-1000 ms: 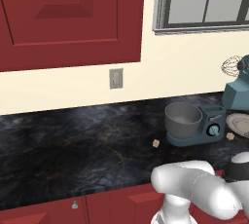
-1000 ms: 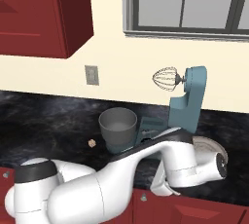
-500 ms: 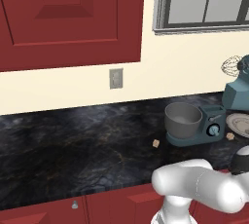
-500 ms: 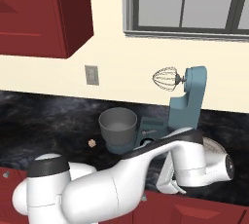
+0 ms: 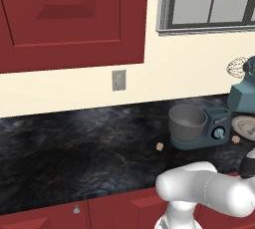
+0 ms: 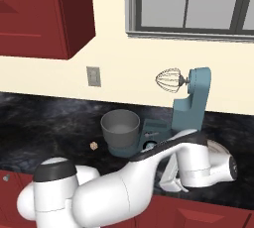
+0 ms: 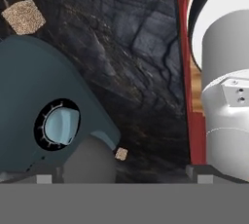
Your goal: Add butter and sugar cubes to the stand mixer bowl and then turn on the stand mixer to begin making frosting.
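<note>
Stand mixer (image 5: 234,104) head and whisk cut off at left base view's right edge

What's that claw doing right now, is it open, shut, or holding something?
Claw: open. The hand view shows its fingers spread apart, and nothing shows between them; it looks at the stand mixer, its dial and a sugar cube.

Across the lower half of my left base view runs the black marbled counter (image 5: 74,143), red drawer fronts (image 5: 99,213) beneath it. A red wall cabinet (image 5: 69,19) fills the upper left, a grey wall outlet (image 5: 118,80) sits mid-frame, and a dark-framed window (image 5: 209,1) occupies the upper right.
</note>
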Controlling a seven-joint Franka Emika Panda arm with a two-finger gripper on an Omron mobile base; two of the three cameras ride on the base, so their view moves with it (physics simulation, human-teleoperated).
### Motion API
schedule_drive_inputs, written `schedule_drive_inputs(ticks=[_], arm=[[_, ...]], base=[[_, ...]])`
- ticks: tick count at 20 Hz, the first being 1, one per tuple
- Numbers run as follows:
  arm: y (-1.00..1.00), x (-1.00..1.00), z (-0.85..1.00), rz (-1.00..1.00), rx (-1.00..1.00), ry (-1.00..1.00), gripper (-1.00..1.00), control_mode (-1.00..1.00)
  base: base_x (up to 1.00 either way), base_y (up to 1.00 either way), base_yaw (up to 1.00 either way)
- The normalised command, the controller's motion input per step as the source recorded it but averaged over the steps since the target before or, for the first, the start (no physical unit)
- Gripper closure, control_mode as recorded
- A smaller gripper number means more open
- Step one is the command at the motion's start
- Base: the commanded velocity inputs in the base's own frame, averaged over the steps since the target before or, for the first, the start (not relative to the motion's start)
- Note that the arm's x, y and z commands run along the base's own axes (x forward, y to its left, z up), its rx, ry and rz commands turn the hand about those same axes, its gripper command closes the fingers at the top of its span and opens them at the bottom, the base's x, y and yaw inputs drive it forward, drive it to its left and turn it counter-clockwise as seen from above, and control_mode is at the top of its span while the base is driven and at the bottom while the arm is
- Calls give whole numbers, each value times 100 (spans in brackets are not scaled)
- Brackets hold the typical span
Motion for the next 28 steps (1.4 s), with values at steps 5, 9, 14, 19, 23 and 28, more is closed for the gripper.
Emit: schedule_drive_inputs(ticks=[5, 9, 14, 19, 23, 28], arm=[[0, 3, -9, -2, 0, -3, -100, -100], [-2, 14, -16, 0, 0, 0, -100, -100], [-4, 20, -7, -1, -2, 3, -100, -100], [-14, 14, -2, -1, 0, 1, -100, -100], [-12, 13, -8, 0, -2, 0, -100, -100], [-1, 11, -6, -2, 0, 0, -100, -100]], base=[[0, 0, 0], [0, 0, 0], [0, 0, 0], [0, 0, 0], [0, 0, 0], [0, 0, 0]])
